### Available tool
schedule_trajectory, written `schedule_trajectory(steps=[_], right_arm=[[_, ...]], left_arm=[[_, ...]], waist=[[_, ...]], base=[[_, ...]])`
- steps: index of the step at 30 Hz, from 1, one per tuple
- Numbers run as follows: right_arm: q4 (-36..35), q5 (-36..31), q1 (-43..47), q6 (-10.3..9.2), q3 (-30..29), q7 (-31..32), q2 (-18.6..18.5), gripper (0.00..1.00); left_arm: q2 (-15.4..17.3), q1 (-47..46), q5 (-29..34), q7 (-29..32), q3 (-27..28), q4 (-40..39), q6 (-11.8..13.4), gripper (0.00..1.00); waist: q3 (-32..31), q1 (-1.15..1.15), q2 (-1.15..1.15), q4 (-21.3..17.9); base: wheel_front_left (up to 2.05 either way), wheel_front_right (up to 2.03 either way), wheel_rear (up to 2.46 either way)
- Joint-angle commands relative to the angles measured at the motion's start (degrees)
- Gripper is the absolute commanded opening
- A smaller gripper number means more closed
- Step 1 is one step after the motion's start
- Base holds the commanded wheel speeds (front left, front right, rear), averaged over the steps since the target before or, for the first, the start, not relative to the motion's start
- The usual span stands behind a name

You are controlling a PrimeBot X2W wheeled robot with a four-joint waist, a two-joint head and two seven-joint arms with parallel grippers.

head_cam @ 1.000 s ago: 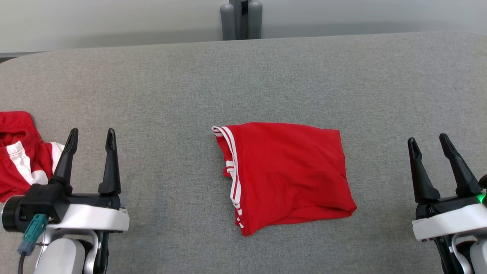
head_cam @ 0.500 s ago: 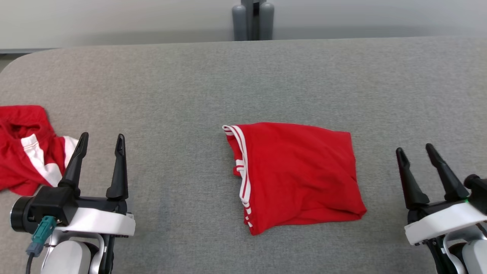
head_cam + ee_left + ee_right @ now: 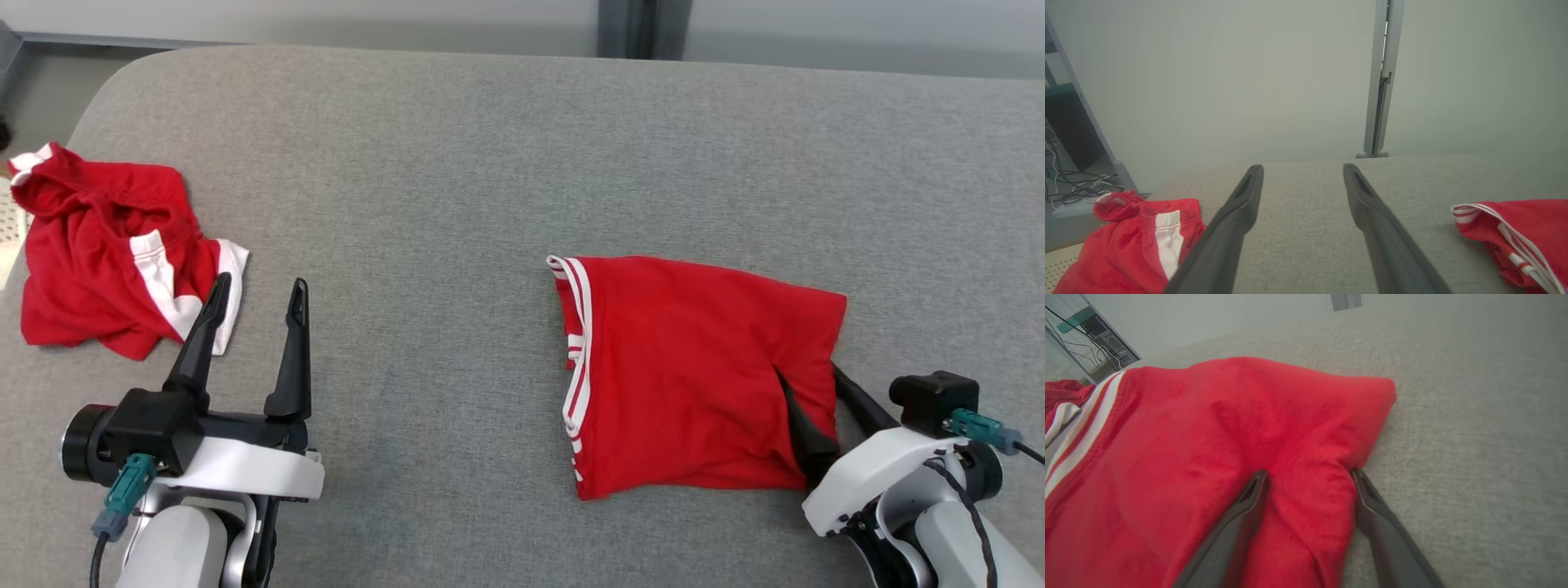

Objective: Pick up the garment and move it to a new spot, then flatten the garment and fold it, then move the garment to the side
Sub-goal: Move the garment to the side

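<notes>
Garment (image 3: 694, 376) lies folded, a red rectangle right of centre on the grey table (image 3: 457, 147), so the step in hand looks to be the last one: shifting it aside. To do that well, the right gripper (image 3: 1308, 475) should close on all the layers at the right edge, not the top one alone, then lift low so the fold holds. Its fingers stand apart, straddling a ridge of cloth at that edge, and nothing is pinched yet. The arm comes in low from the lower right, angled toward the cloth. The left gripper (image 3: 261, 282), fingers apart and holding nothing, hovers near the other garment (image 3: 106, 245), a crumpled heap at the far left.
</notes>
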Motion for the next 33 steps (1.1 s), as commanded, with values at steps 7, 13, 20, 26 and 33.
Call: schedule_trajectory(steps=[7,13,20,26,33], right_arm=[[2.0,2.5,-0.2,0.0,4.0,0.1,-2.4,0.0],[0.9,0.6,-1.2,-0.06,3.5,-2.1,-4.4,0.0],[-1.5,-1.1,-1.7,-0.04,2.6,-3.0,-6.4,0.0],[-2.2,-2.6,-2.7,0.01,2.4,-4.5,-8.6,0.0],[0.7,-3.6,-7.6,0.01,1.6,-5.7,-11.7,0.0]], left_arm=[[-0.1,-0.8,0.8,-0.2,1.8,-0.9,-0.5,1.0],[0.0,-0.9,1.4,-0.2,2.3,-1.5,-0.6,1.0],[0.8,-1.0,2.2,-0.2,2.7,-3.3,-0.7,1.0],[2.3,-1.7,2.8,0.8,2.5,-6.1,-0.8,1.0],[5.2,-4.5,5.2,4.3,0.7,-10.4,-1.8,1.0]], waist=[[0.7,0.0,0.0,0.7],[1.2,0.0,0.0,-1.1],[3.2,0.0,0.0,-8.4],[5.9,0.0,0.0,-16.5],[9.7,0.0,0.0,-23.4]], base=[[0.0,0.0,0.0],[0.0,0.0,0.0],[0.0,0.0,0.0],[0.0,0.0,0.0],[0.0,0.0,0.0]])
